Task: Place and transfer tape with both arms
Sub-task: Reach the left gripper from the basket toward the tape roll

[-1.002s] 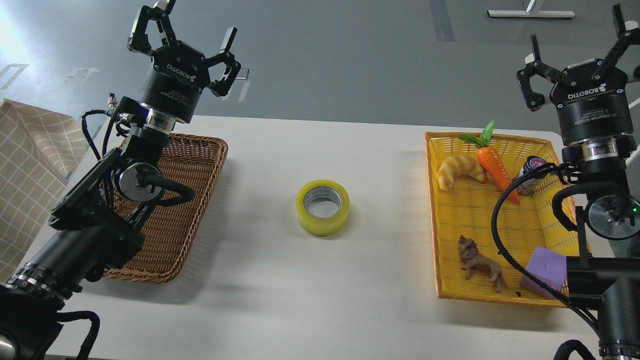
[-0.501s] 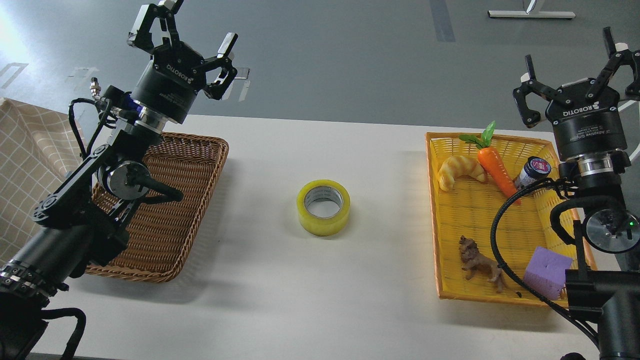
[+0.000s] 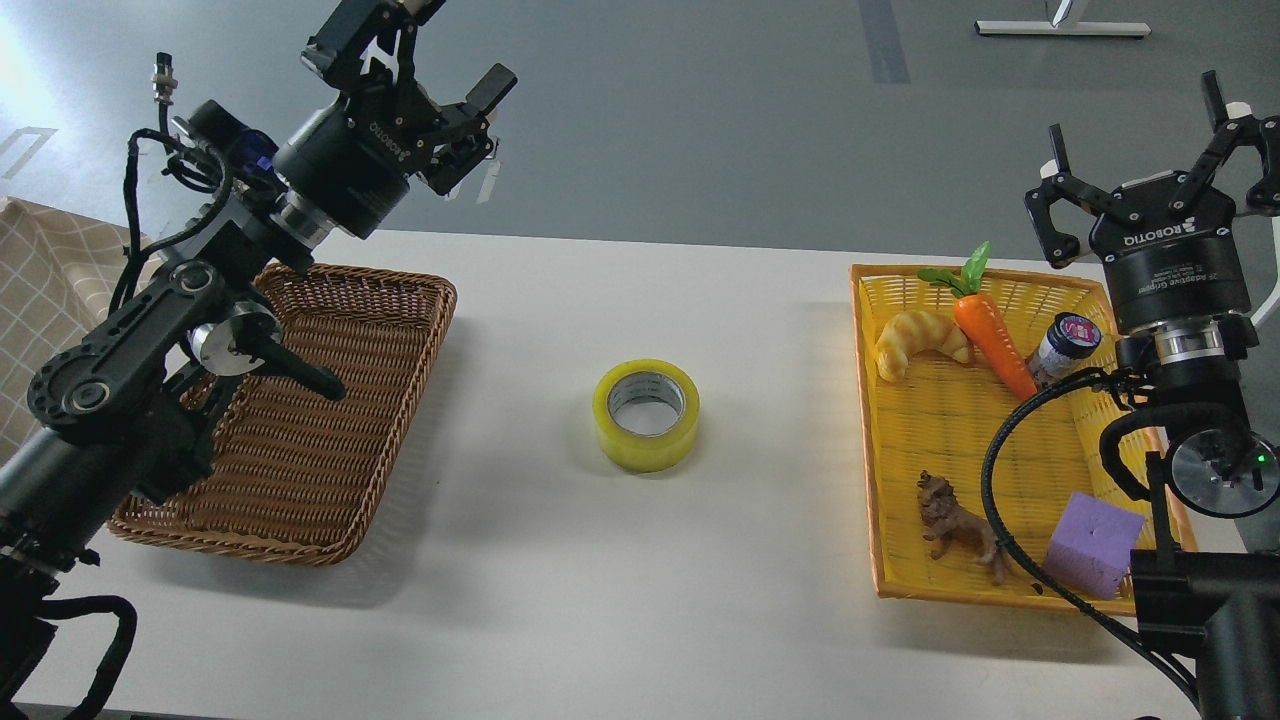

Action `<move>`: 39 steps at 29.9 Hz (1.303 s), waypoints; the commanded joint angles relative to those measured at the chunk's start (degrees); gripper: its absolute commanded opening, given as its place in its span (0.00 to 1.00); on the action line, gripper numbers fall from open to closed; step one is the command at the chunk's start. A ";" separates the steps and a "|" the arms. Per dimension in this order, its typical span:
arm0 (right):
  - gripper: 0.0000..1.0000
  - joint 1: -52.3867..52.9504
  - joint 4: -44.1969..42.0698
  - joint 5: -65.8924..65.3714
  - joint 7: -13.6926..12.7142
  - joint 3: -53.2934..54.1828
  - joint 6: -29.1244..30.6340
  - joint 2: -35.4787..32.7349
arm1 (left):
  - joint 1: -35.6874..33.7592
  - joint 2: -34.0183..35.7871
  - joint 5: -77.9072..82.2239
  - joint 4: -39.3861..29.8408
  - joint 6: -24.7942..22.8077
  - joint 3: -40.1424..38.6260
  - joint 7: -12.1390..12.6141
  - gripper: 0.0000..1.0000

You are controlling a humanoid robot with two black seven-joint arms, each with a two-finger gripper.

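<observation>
The tape [image 3: 647, 414], a yellow translucent roll with a grey-white core, lies flat on the white table [image 3: 600, 580] at its middle, between the two baskets. My left gripper [image 3: 455, 45] is raised above the far end of the brown basket, tilted toward the right; it is open and empty. My right gripper [image 3: 1140, 130] is raised over the far right corner of the yellow basket, pointing up; it is open and empty. Both grippers are well apart from the tape.
A brown wicker basket [image 3: 400, 400] stands on the left, with nothing seen in it. A yellow basket [image 3: 868, 430] on the right holds a toy croissant [image 3: 918, 340], a carrot [image 3: 990, 335], a small jar [image 3: 1066, 342], a toy lion [image 3: 958, 528] and a purple block [image 3: 1095, 545]. A checked cloth [image 3: 40, 290] hangs at the left edge.
My left arm has shifted to the left, uncovering more of the brown basket. My right gripper has dropped slightly. The tape has not moved.
</observation>
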 commanded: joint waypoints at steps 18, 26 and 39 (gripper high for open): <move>1.00 -0.75 0.15 0.27 0.00 0.00 0.00 0.00 | -2.51 0.22 37.24 -6.39 1.48 3.52 1.77 0.98; 1.00 -0.84 0.15 0.36 0.00 0.09 0.00 0.00 | -3.03 1.36 50.69 -6.30 1.48 5.37 4.75 0.98; 1.00 -2.16 -0.03 0.36 0.18 0.18 0.00 0.00 | -3.83 4.70 62.82 -7.96 1.39 10.20 8.97 0.98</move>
